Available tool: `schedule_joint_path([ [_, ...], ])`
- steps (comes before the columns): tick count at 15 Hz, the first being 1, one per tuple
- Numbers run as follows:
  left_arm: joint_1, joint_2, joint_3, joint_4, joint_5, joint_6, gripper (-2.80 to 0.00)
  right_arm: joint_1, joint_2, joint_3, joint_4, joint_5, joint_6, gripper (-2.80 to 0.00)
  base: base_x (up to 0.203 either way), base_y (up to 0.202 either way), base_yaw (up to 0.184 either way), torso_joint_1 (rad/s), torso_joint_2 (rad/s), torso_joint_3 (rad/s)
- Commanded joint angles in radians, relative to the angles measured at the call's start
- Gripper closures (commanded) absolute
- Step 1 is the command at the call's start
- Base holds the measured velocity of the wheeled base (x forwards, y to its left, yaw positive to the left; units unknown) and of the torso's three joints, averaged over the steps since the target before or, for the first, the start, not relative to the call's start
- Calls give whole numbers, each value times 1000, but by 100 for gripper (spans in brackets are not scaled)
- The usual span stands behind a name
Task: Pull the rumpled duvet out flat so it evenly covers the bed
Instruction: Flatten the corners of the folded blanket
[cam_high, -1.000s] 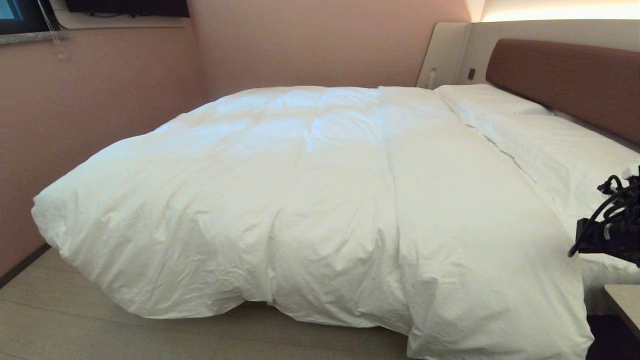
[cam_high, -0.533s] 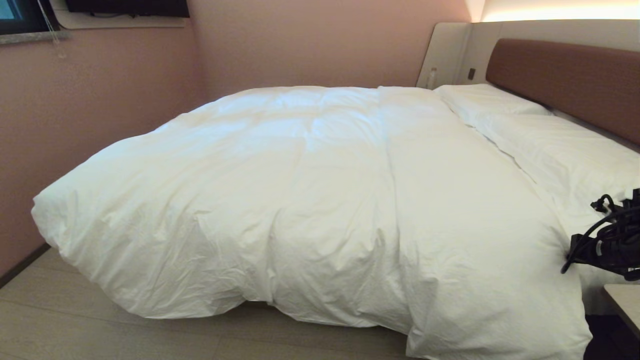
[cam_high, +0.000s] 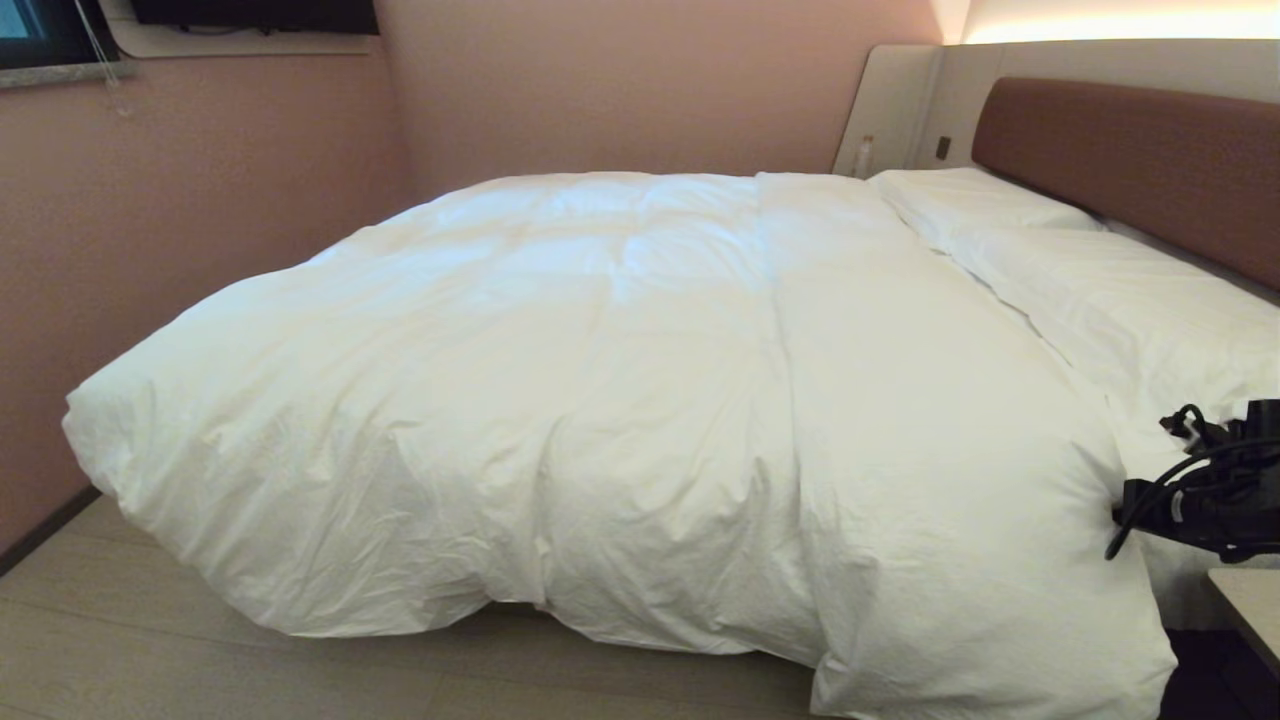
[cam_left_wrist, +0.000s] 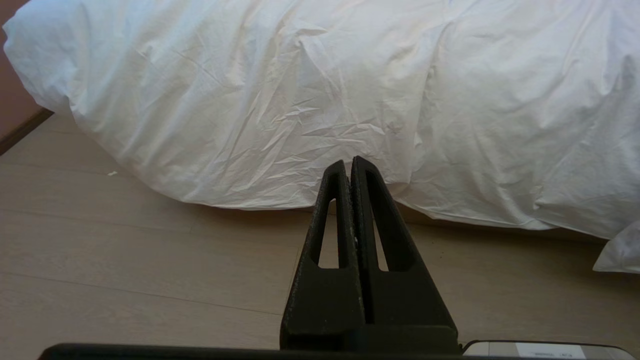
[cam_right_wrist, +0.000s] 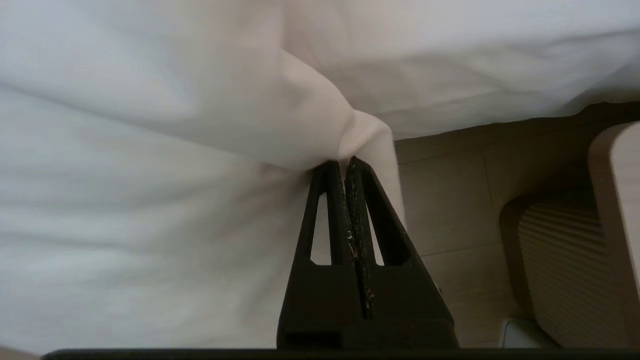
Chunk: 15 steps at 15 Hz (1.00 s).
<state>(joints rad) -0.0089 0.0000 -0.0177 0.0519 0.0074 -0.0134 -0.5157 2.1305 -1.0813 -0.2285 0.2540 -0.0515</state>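
Left gripper (cam_left_wrist: 348, 165): logged it pressed together, empty, low over floor (cam_left_wrist: 125, 250). Duvet (cam_high: 620, 400): found it spread across bed (cam_high: 1130, 170), near edge overhanging; judged it soft, bulky, light; I'd grip corners. Right gripper (cam_right_wrist: 345, 167): noted it pinching duvet fold.

Pink walls (cam_high: 600, 90) closed in the corner, pale wood-look floor (cam_high: 150, 640) ran below, and warm light (cam_high: 1120, 22) glowed up top.
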Motion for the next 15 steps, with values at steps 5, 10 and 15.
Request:
schedule_joint_path([
  [5, 0, 0, 0, 0, 0, 0, 0, -12, 98, -9, 0, 8, -70, 0, 0, 0, 0, 0, 0, 0],
  [10, 0, 0, -1, 0, 0, 0, 0, -13, 94, 50, 2, 9, -111, 0, 0, 0, 0, 0, 0, 0],
  [15, 0, 0, 1, 0, 0, 0, 0, -52, -91, 98, 25, 28, -112, 0, 0, 0, 0, 0, 0, 0],
])
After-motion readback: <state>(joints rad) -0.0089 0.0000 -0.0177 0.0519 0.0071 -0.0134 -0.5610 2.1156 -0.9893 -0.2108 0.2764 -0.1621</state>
